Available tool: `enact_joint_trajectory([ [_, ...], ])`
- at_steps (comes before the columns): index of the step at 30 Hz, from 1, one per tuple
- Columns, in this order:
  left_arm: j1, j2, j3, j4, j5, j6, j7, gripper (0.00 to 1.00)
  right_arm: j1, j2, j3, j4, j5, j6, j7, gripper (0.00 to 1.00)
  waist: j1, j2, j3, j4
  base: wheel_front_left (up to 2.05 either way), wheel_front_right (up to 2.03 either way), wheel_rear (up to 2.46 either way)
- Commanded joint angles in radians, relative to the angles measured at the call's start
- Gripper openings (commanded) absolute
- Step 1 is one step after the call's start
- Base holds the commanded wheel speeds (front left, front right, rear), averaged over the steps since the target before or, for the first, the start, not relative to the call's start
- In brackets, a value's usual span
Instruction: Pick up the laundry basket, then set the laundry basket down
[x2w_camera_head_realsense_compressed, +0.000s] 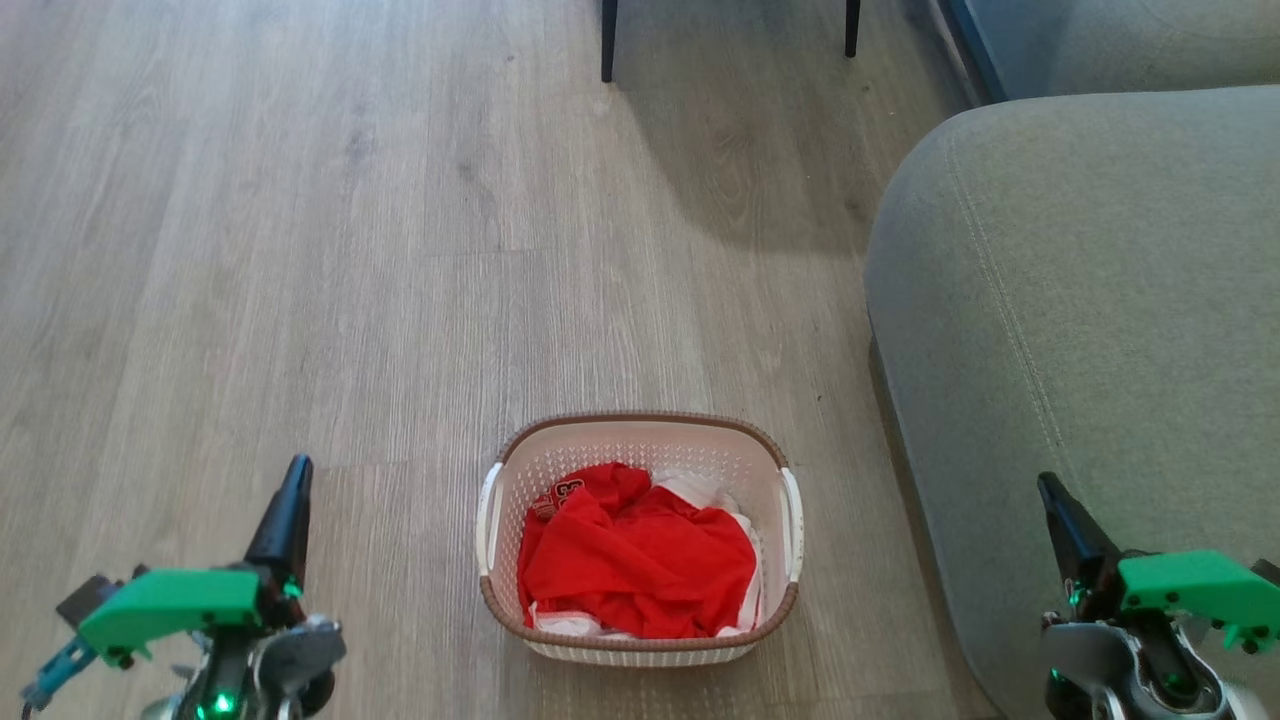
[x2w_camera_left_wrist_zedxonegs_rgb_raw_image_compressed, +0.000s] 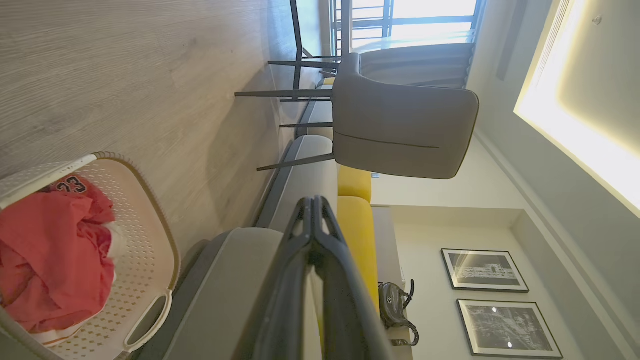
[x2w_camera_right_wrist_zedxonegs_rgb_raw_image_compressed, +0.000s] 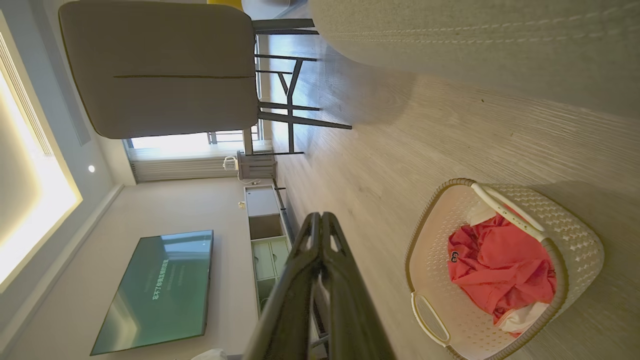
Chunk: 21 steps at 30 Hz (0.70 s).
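Loosely inside the laundry basket (x2w_camera_head_realsense_compressed: 640, 445), crumpled red garment (x2w_camera_head_realsense_compressed: 640, 570) over white cloth (x2w_camera_head_realsense_compressed: 700, 490)

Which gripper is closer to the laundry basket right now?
Left. The left gripper sits left of the laundry basket; the right gripper is farther off, by the sofa.
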Motion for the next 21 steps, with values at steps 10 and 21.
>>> enact_joint_trajectory([
  [10,-0.068,0.007,0.05,-0.031,-0.042,-0.015,0.016,0.0,-0.065,-0.013,0.008,-0.031,0.044,0.001,0.017,0.0,0.0,-0.0001,0.0,-0.001,0.0,0.0,0.0],
  [21,-0.068,0.005,0.052,-0.031,-0.041,-0.015,0.017,0.0,-0.065,-0.01,0.005,-0.031,0.041,0.001,0.02,0.0,0.0,-0.0001,0.0,-0.001,0.0,0.0,0.0],
])
